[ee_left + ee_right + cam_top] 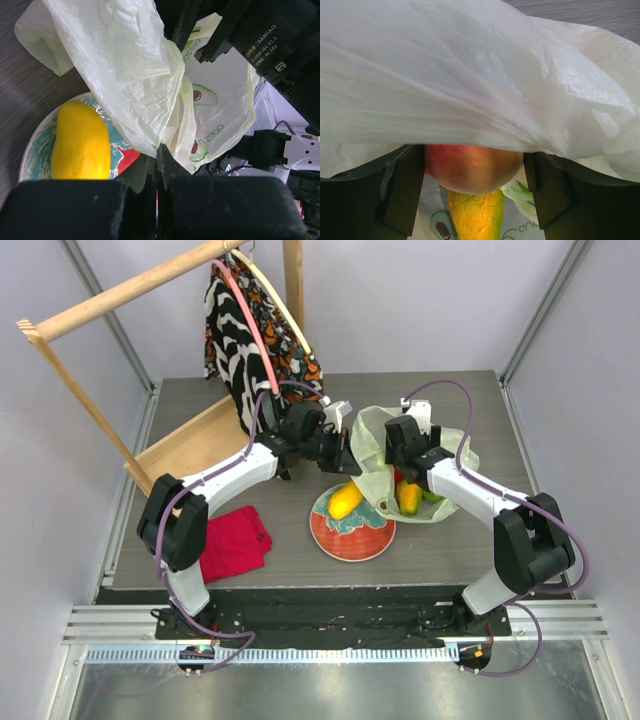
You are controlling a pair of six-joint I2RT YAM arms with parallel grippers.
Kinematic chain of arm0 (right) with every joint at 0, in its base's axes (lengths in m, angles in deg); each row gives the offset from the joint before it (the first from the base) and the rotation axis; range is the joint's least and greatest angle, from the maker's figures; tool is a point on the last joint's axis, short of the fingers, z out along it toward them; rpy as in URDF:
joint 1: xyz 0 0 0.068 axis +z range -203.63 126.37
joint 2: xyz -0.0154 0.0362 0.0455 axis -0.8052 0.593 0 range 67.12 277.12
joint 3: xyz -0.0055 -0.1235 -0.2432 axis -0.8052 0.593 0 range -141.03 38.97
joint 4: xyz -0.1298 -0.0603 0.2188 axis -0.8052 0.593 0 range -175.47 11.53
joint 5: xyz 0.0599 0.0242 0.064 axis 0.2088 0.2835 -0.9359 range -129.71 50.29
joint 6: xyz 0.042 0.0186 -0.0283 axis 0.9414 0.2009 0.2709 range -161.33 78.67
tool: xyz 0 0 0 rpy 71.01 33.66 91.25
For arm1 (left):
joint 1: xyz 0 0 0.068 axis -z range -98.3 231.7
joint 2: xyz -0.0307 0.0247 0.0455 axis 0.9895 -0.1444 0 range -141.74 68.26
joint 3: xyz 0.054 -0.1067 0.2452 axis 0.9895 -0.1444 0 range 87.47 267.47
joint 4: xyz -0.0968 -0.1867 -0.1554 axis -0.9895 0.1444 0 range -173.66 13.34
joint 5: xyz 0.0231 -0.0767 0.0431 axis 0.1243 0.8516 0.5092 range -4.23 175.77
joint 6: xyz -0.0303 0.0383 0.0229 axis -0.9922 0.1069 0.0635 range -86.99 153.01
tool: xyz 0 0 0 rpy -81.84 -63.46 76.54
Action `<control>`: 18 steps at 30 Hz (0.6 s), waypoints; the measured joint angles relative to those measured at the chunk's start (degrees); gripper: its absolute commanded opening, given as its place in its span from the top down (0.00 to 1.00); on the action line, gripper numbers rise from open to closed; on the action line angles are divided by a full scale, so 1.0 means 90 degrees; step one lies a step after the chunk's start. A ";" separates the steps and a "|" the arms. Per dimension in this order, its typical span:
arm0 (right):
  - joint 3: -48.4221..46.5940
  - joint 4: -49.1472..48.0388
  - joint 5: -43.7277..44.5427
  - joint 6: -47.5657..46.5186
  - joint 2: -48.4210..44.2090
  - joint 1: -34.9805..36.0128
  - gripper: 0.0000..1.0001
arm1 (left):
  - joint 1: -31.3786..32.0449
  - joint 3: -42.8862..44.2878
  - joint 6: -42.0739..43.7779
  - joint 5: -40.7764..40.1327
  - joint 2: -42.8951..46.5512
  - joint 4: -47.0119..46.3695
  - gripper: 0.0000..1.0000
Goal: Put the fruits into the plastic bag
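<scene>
The pale yellow-green plastic bag (375,445) lies crumpled beside the red plate (352,537). My left gripper (345,455) is shut on a fold of the bag's edge (150,100) and holds it up over the plate (35,152). One yellow mango (345,500) lies on the plate and also shows in the left wrist view (80,142). My right gripper (405,462) reaches into the bag's mouth, open around the peach (472,167) under a sheet of bag (480,75). A yellow-orange fruit (475,215) lies below it in the bag, with a green fruit (432,496) beside it.
A wooden clothes rack (130,290) with a black-and-white patterned garment (250,330) stands at the back left, its base board (190,445) on the table. A folded red cloth (235,540) lies front left. The two arms are close together over the bag.
</scene>
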 measured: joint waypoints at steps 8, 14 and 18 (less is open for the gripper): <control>0.0000 0.0022 -0.0068 0.0068 -0.0036 -0.0012 0.11 | 0.0000 0.0000 0.0000 0.0002 0.0000 0.0000 1.00; 0.0000 0.0121 -0.0151 0.0070 -0.0374 -0.0024 0.11 | 0.0000 0.0000 0.0000 0.0002 0.0000 0.0000 1.00; 0.0017 0.0206 -0.0379 0.0068 -0.0886 -0.0024 0.14 | 0.0000 0.0000 -0.0002 0.0002 0.0000 0.0000 1.00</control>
